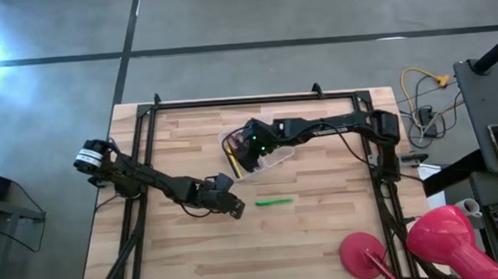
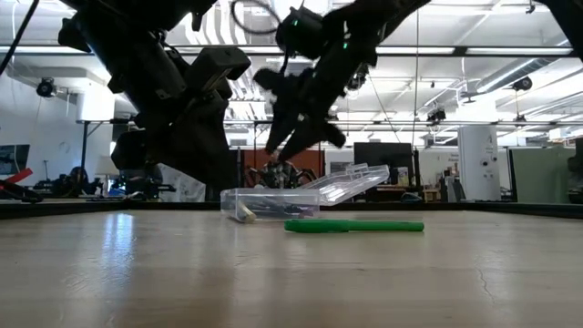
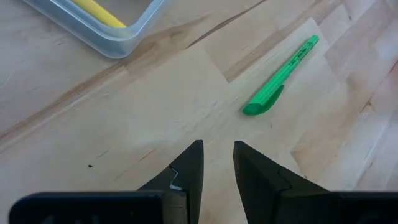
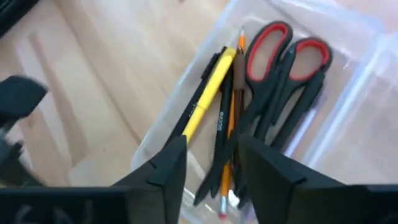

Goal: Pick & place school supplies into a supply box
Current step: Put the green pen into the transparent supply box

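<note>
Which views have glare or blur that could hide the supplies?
High view: blown-out glare on the floor at the top left corner, off the table; green pen reads clearly. Low view: arms silhouetted against bright ceiling lights, supply box hard to read. Right wrist view: soft; scissors and yellow pen still recognisable. Left wrist view: sharp.

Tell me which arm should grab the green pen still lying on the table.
Left. The left gripper is open beside the green pen, facing it. The right gripper hangs over the supply box.
</note>
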You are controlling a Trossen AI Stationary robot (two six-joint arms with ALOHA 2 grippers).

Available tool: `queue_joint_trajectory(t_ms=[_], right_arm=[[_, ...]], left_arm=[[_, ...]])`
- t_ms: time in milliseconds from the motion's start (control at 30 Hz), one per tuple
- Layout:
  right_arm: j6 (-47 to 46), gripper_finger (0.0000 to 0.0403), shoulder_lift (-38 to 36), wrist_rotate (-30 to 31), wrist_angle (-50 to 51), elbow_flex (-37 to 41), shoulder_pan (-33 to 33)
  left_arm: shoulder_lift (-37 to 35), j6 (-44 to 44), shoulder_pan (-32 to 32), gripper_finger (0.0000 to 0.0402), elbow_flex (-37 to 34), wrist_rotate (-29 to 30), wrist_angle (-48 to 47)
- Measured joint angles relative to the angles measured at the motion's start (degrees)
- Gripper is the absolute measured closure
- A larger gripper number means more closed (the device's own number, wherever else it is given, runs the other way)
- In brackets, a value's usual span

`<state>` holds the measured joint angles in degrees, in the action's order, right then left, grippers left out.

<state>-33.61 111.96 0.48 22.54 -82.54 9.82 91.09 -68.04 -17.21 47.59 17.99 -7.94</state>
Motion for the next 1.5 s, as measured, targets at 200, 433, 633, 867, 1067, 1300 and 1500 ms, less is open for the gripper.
queue_joint_trajectory(t_ms=[200,433,633,867,1067,1300,1500], right_arm=[[13.47,0.0227,-5.03,-0.27,7.84,-0.34,-1.88],[27.29,0.0215,-11.11,-4.87,17.99,4.02,-9.01],[28.38,0.0226,-16.75,-5.06,13.81,15.26,-16.40],[27.30,0.0236,-18.08,-5.01,1.90,25.84,-22.72],[24.16,0.0241,-18.07,-1.31,-6.85,31.18,-23.37],[23.25,0.0241,-17.35,1.51,-12.81,35.33,-22.93],[23.42,0.0241,-11.60,2.40,-15.57,35.46,-22.77]], left_arm=[[0.00,-0.01,-0.02,0.0329,0.00,-0.01,0.03],[0.00,-0.01,0.00,0.0329,0.00,-0.01,0.04],[0.00,-0.01,0.00,0.0329,0.00,-0.01,0.14],[0.00,0.00,-0.02,0.0329,0.00,0.00,0.14],[0.00,-0.01,0.00,0.0329,0.00,0.01,0.33],[0.00,0.01,-0.02,0.0329,0.00,0.01,0.28],[0.00,-0.01,0.00,0.0329,-0.02,0.00,0.38]])
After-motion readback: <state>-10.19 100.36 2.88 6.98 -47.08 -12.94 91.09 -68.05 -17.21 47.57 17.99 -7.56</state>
